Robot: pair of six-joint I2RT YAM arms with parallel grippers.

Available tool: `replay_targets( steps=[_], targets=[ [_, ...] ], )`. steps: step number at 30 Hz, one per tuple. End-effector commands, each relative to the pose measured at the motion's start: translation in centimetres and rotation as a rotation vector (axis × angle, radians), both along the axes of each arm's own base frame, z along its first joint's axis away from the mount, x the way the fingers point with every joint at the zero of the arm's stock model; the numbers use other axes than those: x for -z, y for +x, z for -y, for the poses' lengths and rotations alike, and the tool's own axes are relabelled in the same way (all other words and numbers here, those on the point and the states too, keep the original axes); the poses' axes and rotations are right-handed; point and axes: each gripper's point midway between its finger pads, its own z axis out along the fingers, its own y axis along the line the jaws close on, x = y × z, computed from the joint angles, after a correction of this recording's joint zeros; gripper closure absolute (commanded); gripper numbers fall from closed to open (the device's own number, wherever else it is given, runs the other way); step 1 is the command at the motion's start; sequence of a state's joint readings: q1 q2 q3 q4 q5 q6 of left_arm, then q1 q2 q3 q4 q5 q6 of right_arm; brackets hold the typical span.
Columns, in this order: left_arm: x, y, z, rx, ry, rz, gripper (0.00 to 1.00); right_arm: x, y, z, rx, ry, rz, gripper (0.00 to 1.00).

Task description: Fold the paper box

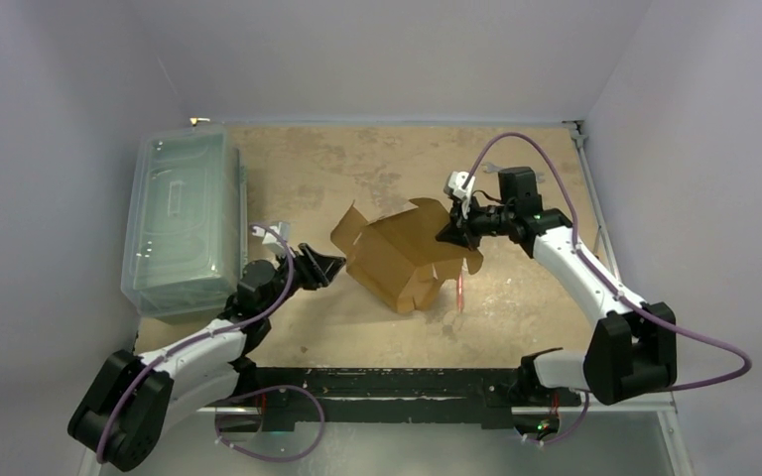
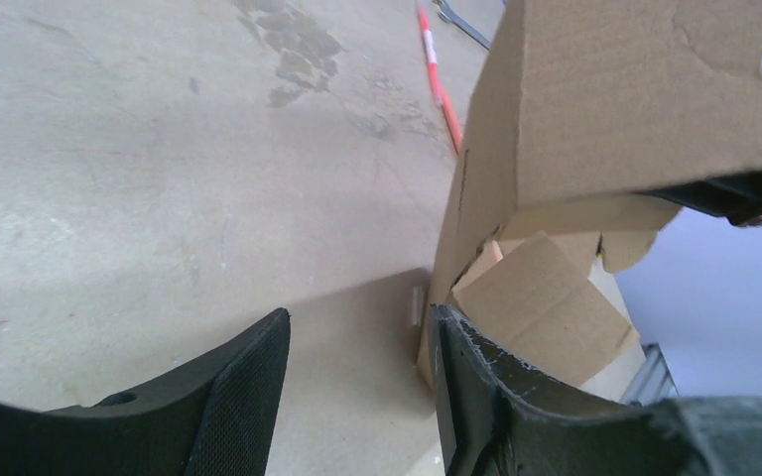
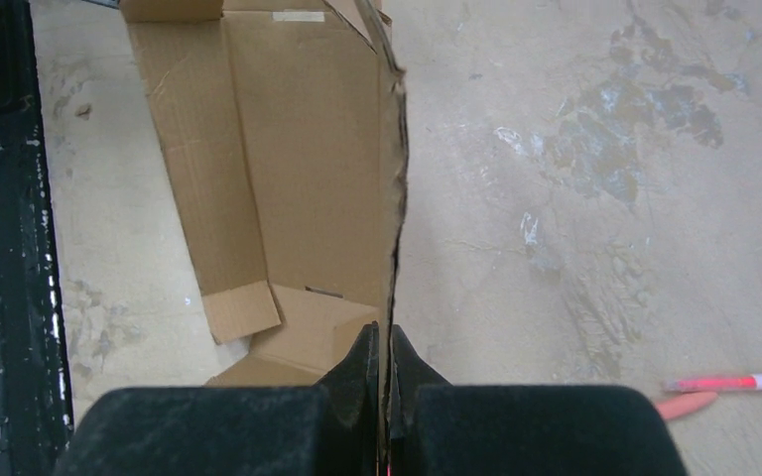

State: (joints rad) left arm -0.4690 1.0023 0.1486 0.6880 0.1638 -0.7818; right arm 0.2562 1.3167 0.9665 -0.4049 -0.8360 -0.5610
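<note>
1. Partly folded brown paper box [image 1: 402,260] sits mid tabletop [image 1: 298,169], flaps raised.
2. Right gripper [image 1: 456,234] is clamped on 1 panel edge.
3. Left gripper [image 1: 323,266], jaws apart and empty, sits just beside the box's left side.
4. Clear bin [image 1: 184,223] lies along the left edge.

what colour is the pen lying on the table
The pen is pinkish red and white; right wrist view.

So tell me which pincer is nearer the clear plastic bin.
Left. The left pincer is open between the clear plastic bin and the paper box; the right pincer is beyond the box, farther from the bin, shut on the box's edge.
</note>
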Motion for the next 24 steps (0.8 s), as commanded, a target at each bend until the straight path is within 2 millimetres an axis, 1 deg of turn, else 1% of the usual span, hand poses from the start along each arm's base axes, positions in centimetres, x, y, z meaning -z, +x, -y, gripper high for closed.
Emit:
replay_targets(
  steps=[1, 4, 11, 13, 16, 19, 21, 23, 24],
  targets=[
    [1.1, 0.8, -2.4, -0.122, 0.083, -0.037, 0.48, -3.1, 0.3, -0.2, -0.032, 0.029, 0.103, 1.0],
    [1.0, 1.0, -3.2, -0.154, 0.126, -0.041, 0.48, -3.2, 0.4, 0.0, -0.029, 0.021, 0.113, 1.0],
    [-1.3, 1.6, -5.2, -0.243, 0.189, 0.023, 0.49, -3.2, 0.6, 0.5, -0.014, 0.002, 0.128, 1.0],
    [-2.5, 1.4, -5.4, -0.246, 0.176, 0.063, 0.5, -3.2, 0.6, 0.6, -0.01, -0.003, 0.131, 1.0],
    [-5.2, 0.9, -4.6, -0.211, 0.102, 0.134, 0.51, -3.2, 0.7, 0.7, -0.005, -0.007, 0.139, 1.0],
    [-7.1, 0.8, -4.6, -0.197, 0.115, 0.15, 0.5, -3.2, 0.7, 0.7, -0.006, -0.008, 0.141, 1.0],
    [-7.7, 0.9, -4.7, -0.203, 0.143, 0.142, 0.48, -3.3, 0.6, 0.7, -0.011, -0.007, 0.144, 1.0],
    [-8.6, 1.0, -4.8, -0.208, 0.149, 0.132, 0.41, -3.5, 0.5, 0.6, -0.018, -0.004, 0.15, 1.0],
    [-9.1, 1.1, -4.8, -0.212, 0.145, 0.136, 0.39, -3.5, 0.4, 0.6, -0.02, -0.002, 0.152, 1.0]
  ],
)
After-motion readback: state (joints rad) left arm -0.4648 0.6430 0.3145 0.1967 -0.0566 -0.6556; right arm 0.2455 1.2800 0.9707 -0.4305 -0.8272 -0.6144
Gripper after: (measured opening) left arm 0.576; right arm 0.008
